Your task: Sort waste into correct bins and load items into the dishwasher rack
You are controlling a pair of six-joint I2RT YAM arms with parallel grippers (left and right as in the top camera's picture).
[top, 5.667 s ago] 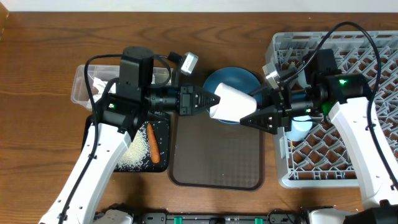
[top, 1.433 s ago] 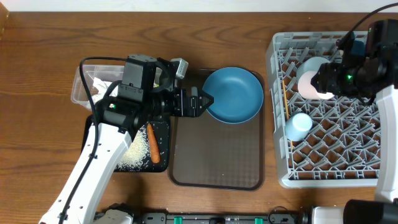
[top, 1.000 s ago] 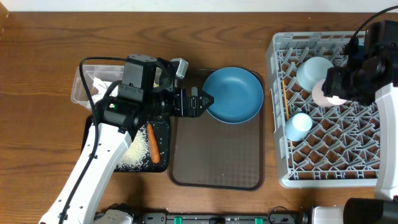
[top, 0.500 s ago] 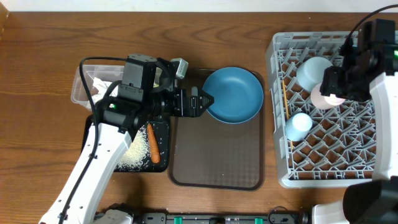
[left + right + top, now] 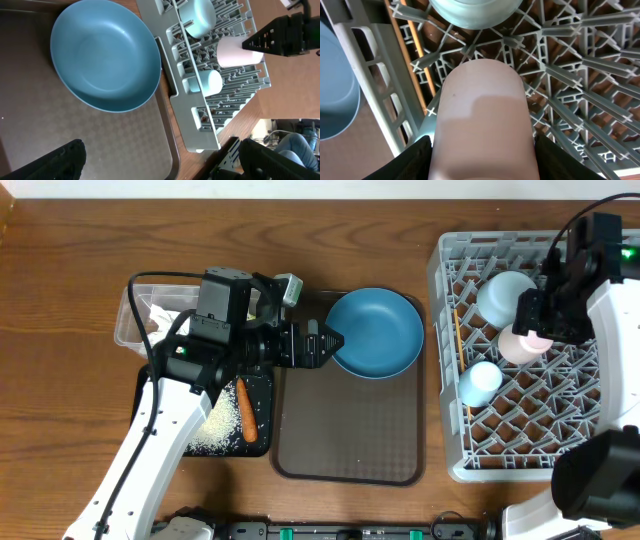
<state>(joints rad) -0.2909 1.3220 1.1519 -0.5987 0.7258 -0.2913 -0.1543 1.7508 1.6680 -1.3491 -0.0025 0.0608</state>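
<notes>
The right end effector (image 5: pixel 482 161) is clamping the small pink plastic cup (image 5: pixel 480 105), its axis near-vertical, directly over the large grey pegged plastic rack (image 5: pixel 590 435).

My left arm (image 5: pixel 165 430) and right arm (image 5: pixel 612 330) both wear smooth white shells over the long links, with boxy black housings at the joints and a small green light (image 5: pixel 181 350) glowing on each. Thin black cables (image 5: pixel 160 274) loop off the wrists, and a silver camera block (image 5: pixel 222 295) sits on the left one. My left gripper (image 5: pixel 333 343) and right gripper (image 5: pixel 530 337) end in matte black, wedge-shaped fingers (image 5: pixel 57 161).
</notes>
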